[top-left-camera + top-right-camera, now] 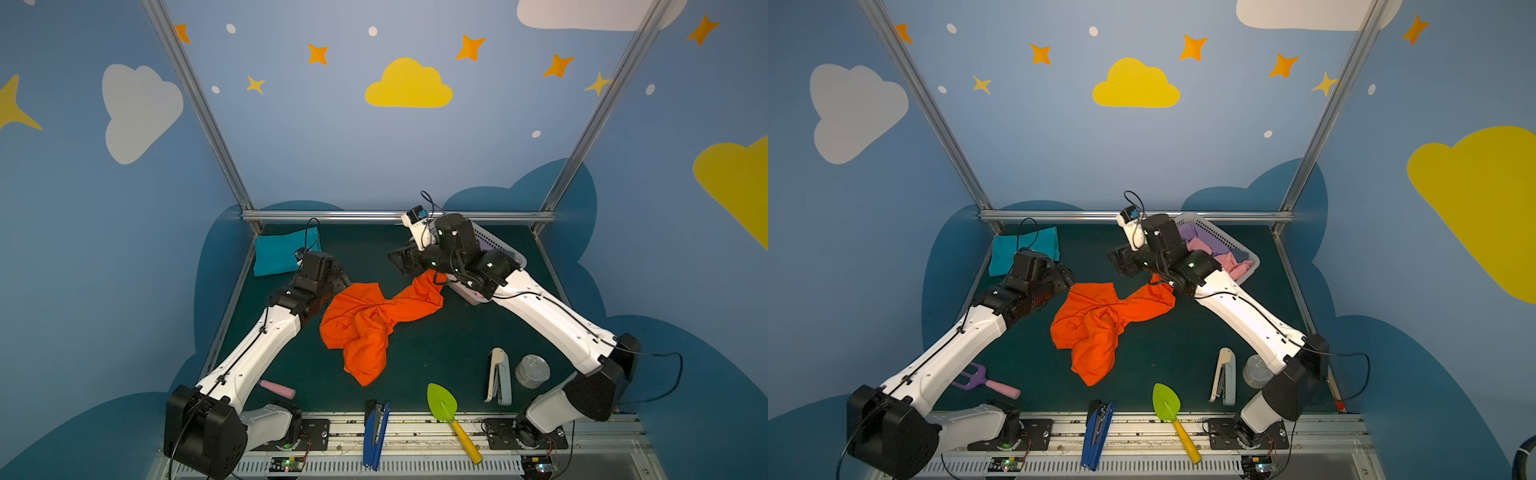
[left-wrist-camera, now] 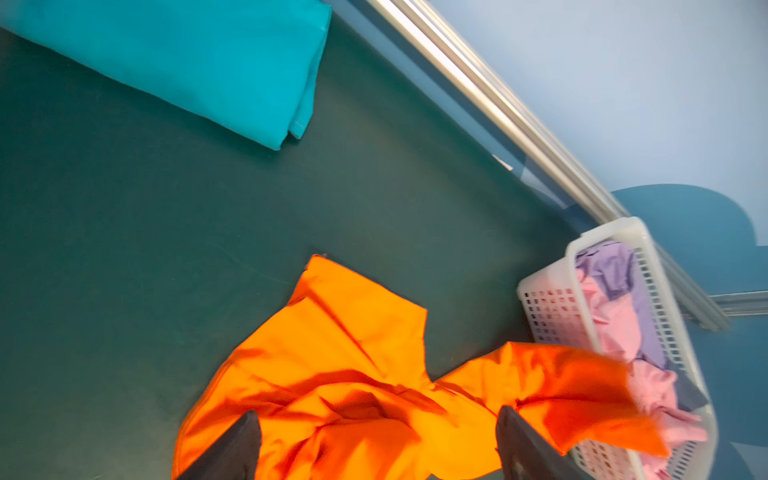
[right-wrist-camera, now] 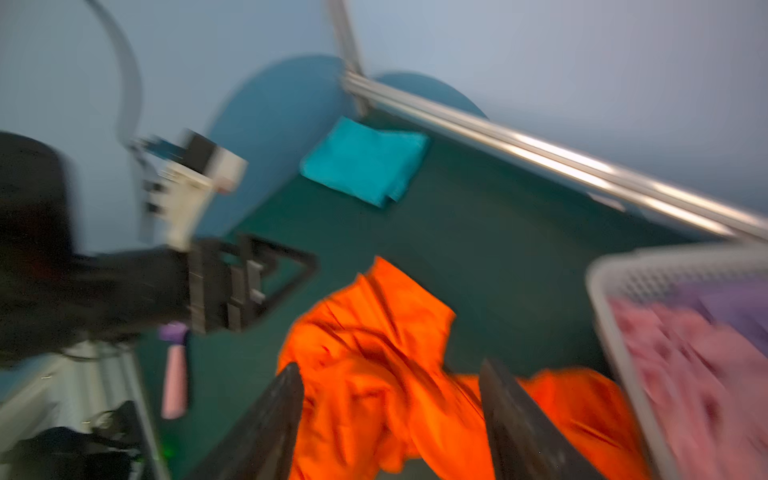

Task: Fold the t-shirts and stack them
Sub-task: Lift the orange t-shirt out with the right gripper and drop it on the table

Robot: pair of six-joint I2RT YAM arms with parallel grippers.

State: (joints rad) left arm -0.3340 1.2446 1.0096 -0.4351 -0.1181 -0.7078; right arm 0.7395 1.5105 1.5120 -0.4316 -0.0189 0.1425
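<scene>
Your left gripper (image 2: 379, 415): fingers spread, nothing pinched, hanging over the left edge of the orange t-shirt (image 1: 365, 324). Your right gripper (image 3: 390, 365): jaws also apart, above the shirt's far right end. The shirt lies crumpled on the green mat (image 1: 436, 353), with that end just beside the white basket (image 2: 544, 307). Teal t-shirt (image 1: 276, 253): folded, beyond the orange one's left side, apart.

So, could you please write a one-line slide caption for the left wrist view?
Left gripper open over crumpled orange t-shirt; folded teal t-shirt and white basket beyond.
</scene>
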